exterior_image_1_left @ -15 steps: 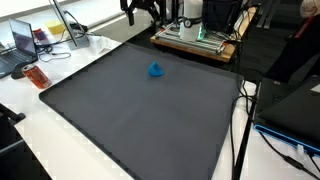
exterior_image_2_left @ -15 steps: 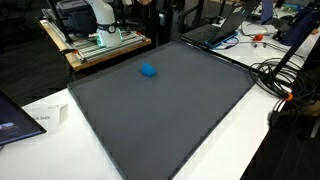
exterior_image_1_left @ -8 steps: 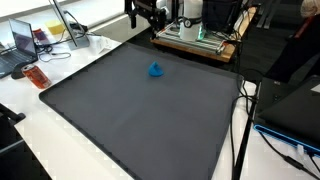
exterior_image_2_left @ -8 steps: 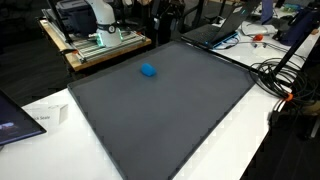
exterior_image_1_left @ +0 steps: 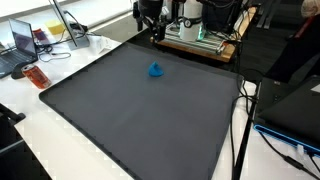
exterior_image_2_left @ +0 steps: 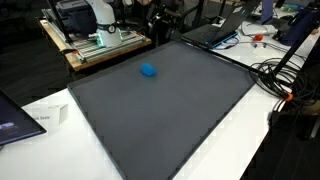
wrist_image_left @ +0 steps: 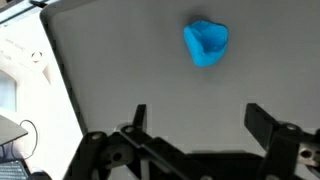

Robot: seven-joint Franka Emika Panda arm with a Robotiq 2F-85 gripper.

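Hand (wrist_image_left: 200, 128) spread wide and empty above the dark mat (exterior_image_1_left: 140, 120).
The blue lump (wrist_image_left: 206, 43) lies on the mat, towards its far edge. In the wrist view it sits beyond the fingertips, apart from them, with both fingers clear of the mat.

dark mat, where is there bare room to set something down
Nearly all of the mat is bare: everything between the blue object and the near edge. Crowded only beyond its edges: cables, laptop.
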